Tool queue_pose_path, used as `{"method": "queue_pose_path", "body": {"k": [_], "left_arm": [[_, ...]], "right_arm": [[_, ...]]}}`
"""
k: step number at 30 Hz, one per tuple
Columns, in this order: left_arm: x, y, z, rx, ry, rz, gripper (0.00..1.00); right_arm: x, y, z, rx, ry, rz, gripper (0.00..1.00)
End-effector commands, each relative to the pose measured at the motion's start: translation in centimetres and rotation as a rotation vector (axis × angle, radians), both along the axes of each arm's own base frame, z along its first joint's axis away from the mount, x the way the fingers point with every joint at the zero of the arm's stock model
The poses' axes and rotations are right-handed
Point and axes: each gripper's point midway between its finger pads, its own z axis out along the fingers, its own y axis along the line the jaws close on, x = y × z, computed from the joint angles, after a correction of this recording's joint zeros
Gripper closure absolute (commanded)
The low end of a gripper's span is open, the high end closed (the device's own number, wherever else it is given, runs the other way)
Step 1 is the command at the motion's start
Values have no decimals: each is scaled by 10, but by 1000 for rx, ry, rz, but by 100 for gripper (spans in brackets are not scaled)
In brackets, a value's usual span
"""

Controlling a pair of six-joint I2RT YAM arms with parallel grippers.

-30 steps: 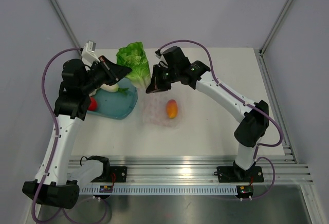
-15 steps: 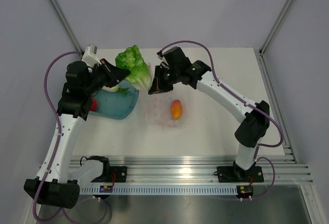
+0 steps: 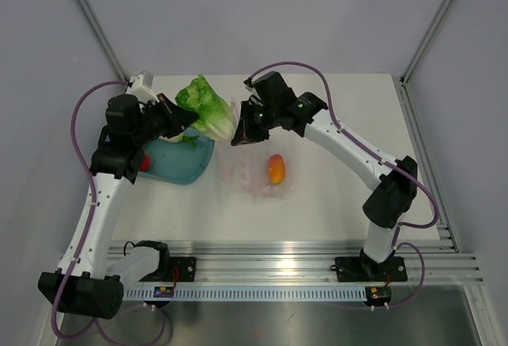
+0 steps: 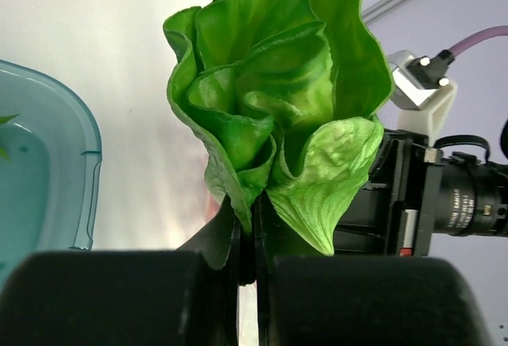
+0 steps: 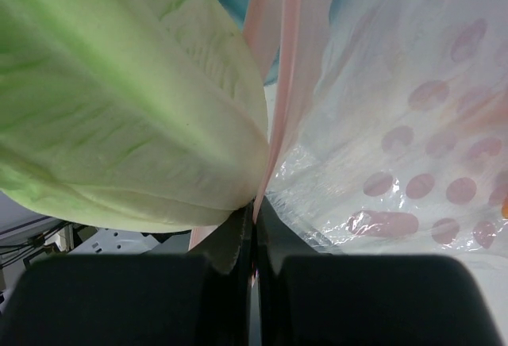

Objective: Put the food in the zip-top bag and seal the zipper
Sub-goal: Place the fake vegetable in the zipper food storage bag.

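My left gripper [image 3: 184,117] is shut on the leafy part of a green toy lettuce [image 3: 205,108], held in the air with its pale base at the bag's mouth; the lettuce fills the left wrist view [image 4: 278,108]. My right gripper [image 3: 240,134] is shut on the zipper [image 5: 278,84] edge of the clear pink-dotted zip-top bag [image 3: 252,173] and holds that edge up. The lettuce [image 5: 119,100] lies against the zipper strip. An orange-red toy fruit [image 3: 275,169] lies inside the bag on the table.
A teal translucent bowl [image 3: 184,163] sits at the left, under my left arm, holding a red round piece [image 3: 144,161] and a whitish piece with green leaves [image 3: 178,136]. Its rim shows in the left wrist view [image 4: 79,171]. Frame posts stand at the back corners.
My left gripper has carried the lettuce down, tilting it toward the bag's mouth. The bag and the orange fruit in it have shifted a little to the right.
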Motion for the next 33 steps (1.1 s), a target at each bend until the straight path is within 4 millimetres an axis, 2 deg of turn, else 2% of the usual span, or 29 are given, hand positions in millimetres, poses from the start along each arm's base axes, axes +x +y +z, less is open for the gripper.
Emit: {"method": "queue_pose_path", "body": {"k": [1,9,22,30,31,33], "left_arm": [[-10,-6,-20,47,68,-57,100],[-13,-1,-23,94,71,-58,100],[-20,5,-19,175,54,-78,100],[-33,-1,-6,232,9,-177,100],[-35,-2,1,243,-7,-187,100],[-39,-6,1,263,-7,-218,100]], "right_arm": [[-2,14,100,229,-197,44,94],[3,15,103,212,-208,37,94],[7,20,86,171,-177,50,94],[12,31,69,137,-147,69,94],[12,34,65,135,-139,75,94],[12,37,65,140,-136,78,94]]}}
